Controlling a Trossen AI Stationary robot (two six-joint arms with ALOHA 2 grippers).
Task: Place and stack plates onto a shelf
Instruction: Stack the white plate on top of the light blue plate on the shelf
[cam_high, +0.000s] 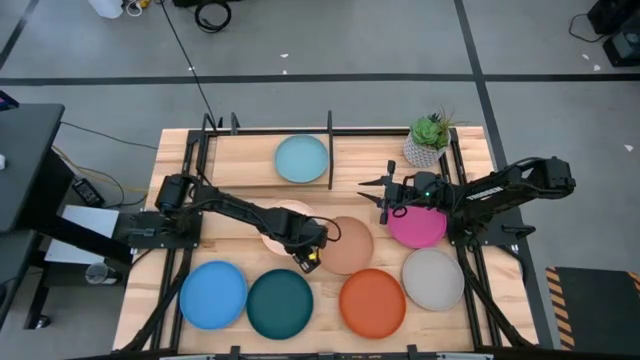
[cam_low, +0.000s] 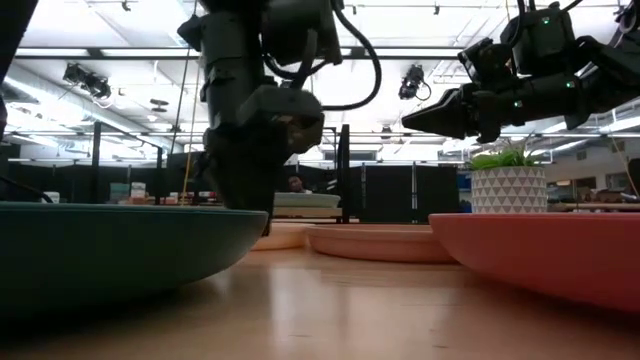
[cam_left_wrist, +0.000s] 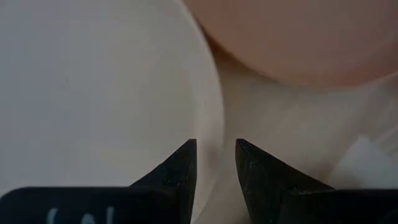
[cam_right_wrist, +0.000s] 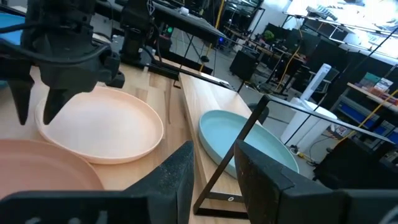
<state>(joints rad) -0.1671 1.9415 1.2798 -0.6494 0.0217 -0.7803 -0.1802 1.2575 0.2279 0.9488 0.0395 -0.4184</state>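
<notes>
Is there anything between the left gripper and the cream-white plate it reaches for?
Nothing visible. The left gripper is down at the rim of the cream-white plate, jaws slightly apart astride it. The peach plate lies just beside.

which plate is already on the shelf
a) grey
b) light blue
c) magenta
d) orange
b: in the high view the light blue plate lies inside the shelf, left of its central divider, while the magenta plate, orange plate and grey plate sit on the table in front of it.
</notes>
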